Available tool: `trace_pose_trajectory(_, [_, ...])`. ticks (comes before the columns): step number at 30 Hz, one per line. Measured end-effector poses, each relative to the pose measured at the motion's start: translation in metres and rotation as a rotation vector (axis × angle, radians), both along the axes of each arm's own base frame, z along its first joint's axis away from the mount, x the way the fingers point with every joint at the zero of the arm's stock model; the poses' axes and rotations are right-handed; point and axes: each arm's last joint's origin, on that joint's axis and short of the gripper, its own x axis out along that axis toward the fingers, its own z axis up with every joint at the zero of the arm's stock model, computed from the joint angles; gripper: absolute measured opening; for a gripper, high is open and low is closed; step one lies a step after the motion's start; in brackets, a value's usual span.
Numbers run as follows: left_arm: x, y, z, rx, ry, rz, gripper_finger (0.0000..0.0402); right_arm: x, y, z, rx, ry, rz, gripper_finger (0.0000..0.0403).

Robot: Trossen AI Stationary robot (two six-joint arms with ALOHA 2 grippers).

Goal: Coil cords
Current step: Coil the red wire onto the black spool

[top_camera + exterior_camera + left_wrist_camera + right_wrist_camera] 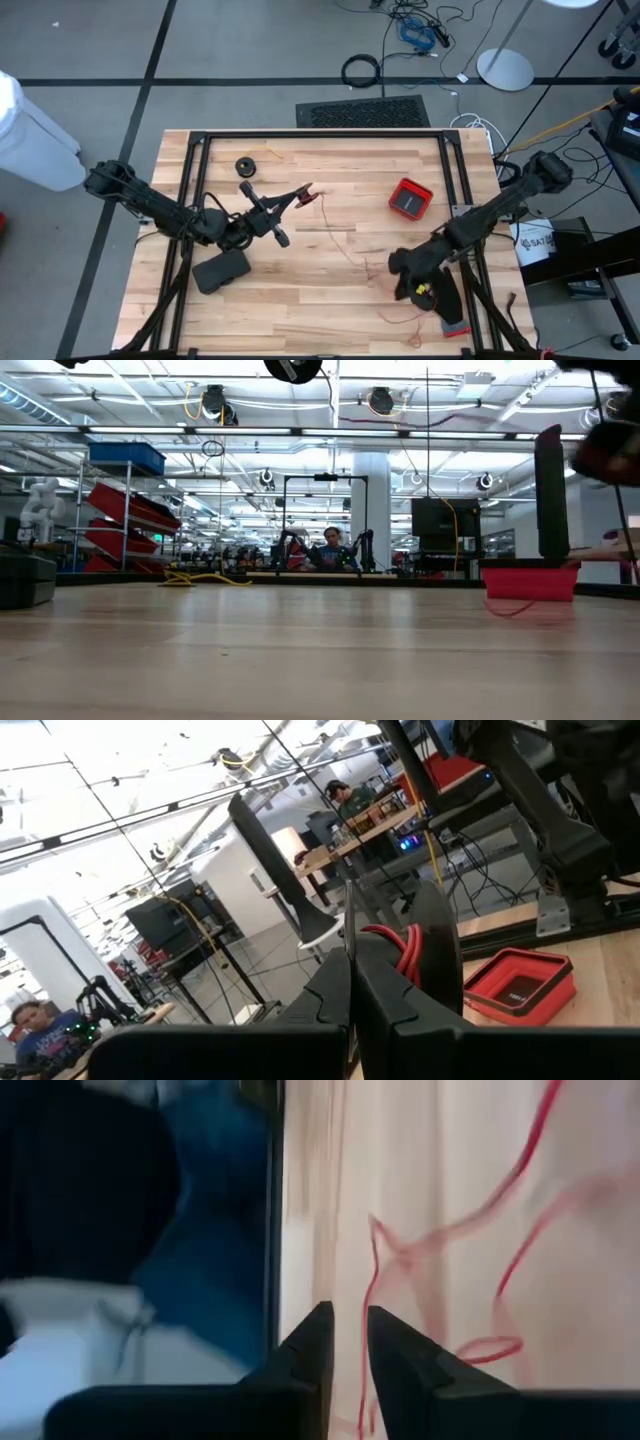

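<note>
Two dark arms work a wooden table (300, 290) strewn w/ thin cord. The left hand (303, 190) is raised mid-table, its fingers (400, 1000) pinched narrow on a black spool of the red cord (405, 952); from there the strand runs down and across the boards toward the right arm. The right hand (346, 1350) sits low near the front-right of the table, fingers nearly together, a thin gap showing; the red cord (372, 1295) passes right between the tips, but whether it's gripped or just threaded thru can't be told. A small black spool (246, 166) lies on the boards behind the left arm, apart from it. A red tray (410, 199) sits right of centre, a black pad (221, 270) by the left arm.

Judgement: the step looks like gathering red cord into loops. Done well, the left hand keeps firm hold on the spool while the right feeds slack w/ light, even tension, avoiding snags on the tray or table frame. Jerks could drag loose strands into a tangle.
</note>
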Motion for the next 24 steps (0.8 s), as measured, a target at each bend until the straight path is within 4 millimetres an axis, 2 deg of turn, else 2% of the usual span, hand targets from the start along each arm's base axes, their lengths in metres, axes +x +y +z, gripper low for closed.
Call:
trace_pose_trajectory(5, [0.000,0.000,0.000,0.000,0.000,0.000,0.0000,-0.010,-0.011,0.025,-0.086,-0.196,-0.088,0.0071])
trace_pose_trajectory(10, [0.000,0.000,0.000,-0.001,0.002,0.001,0.0000,-0.007,-0.019,0.031,-0.281,-0.359,-0.260,0.0084])
trace_pose_trajectory(18, [0.000,0.000,0.000,-0.001,0.002,0.001,0.0000,0.034,-0.020,0.025,-0.487,-0.600,-0.360,0.0102])
trace_pose_trajectory(24, [0.000,0.000,-0.001,-0.018,-0.006,-0.004,0.0000,0.064,-0.033,0.007,-0.648,-0.640,-0.451,0.0097])
